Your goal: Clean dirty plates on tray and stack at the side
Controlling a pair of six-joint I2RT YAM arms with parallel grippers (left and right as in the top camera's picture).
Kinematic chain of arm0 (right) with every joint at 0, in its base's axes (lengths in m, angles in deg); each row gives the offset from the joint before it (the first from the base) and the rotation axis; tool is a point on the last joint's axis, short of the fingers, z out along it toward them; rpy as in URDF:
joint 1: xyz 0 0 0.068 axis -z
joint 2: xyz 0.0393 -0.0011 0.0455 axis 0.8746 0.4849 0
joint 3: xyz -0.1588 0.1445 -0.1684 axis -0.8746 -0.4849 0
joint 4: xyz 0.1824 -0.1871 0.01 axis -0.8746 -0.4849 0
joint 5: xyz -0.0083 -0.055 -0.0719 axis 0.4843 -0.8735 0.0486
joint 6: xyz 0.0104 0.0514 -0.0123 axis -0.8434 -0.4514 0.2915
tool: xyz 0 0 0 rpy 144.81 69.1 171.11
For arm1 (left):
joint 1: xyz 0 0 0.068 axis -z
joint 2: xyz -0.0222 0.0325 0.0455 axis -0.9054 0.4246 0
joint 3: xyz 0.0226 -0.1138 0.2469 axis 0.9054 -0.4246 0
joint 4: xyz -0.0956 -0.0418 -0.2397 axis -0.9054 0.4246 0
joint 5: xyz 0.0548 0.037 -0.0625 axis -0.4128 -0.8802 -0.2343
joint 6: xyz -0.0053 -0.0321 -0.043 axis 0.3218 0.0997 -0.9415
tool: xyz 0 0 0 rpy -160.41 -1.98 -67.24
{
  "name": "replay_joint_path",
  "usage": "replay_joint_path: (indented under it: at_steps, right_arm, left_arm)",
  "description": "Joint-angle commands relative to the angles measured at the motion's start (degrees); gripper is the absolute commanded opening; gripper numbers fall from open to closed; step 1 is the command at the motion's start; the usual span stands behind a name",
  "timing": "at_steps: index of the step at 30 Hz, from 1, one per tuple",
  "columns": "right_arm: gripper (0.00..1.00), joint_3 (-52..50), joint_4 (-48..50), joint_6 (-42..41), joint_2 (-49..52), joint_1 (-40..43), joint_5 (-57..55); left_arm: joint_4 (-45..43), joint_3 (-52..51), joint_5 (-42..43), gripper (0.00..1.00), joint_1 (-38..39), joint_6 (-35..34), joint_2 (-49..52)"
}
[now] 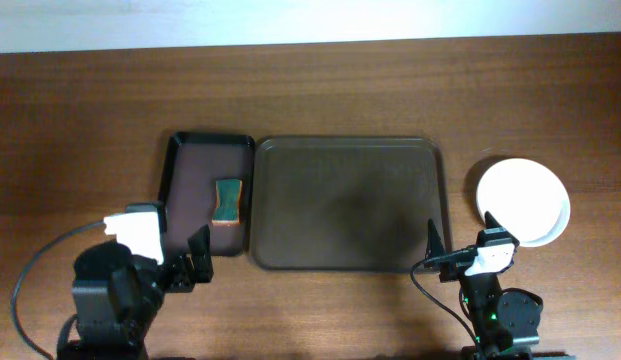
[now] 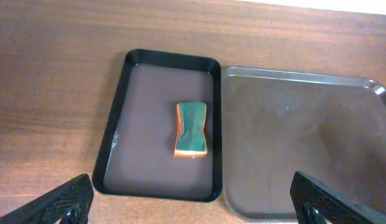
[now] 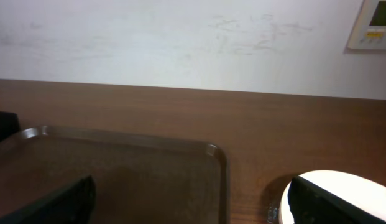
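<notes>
Both arms crouched at the near edge of the table (image 1: 80,120), left gripper (image 1: 190,262) and right gripper (image 1: 462,238) gaping wide, empty. The plates (image 1: 523,202) lay just right of the tray (image 1: 350,200).

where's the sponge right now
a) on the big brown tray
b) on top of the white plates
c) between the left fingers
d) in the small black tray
d: the sponge lies inside the small black tray, beside the large brown tray.
</notes>
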Motion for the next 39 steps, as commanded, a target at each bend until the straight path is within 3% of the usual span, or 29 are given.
replay_joint_path:
  at_steps: [1, 4, 8, 13, 19, 39]
  right_arm:
    - [0.99, -0.26, -0.35, 0.37, -0.66, -0.57, -0.50]
    - [0.99, -0.26, -0.35, 0.37, -0.66, -0.57, -0.50]
    - [0.99, -0.26, -0.37, 0.37, -0.63, -0.57, -0.50]
    - [0.99, -0.26, -0.35, 0.37, -0.63, -0.57, -0.50]
    - [0.99, -0.26, -0.35, 0.37, -0.63, -0.57, -0.50]
    - [0.99, -0.26, -0.37, 0.37, -0.63, -0.57, -0.50]
  left_arm:
    - [-7.52, -10.69, -0.59, 0.99, 0.11, 0.92, -8.09]
    - [-19.39, -25.35, 0.37, 0.99, 0.11, 0.92, -19.89]
    - [-34.05, -37.70, 0.44, 0.99, 0.11, 0.70, -30.97]
    - [-56.81, -47.06, -3.04, 1.00, 0.11, 1.46, -33.00]
    - [-44.76, -47.25, -1.68, 0.99, -0.04, 2.21, -33.00]
    - [-44.61, -47.23, -1.73, 1.00, -0.04, 2.23, -32.98]
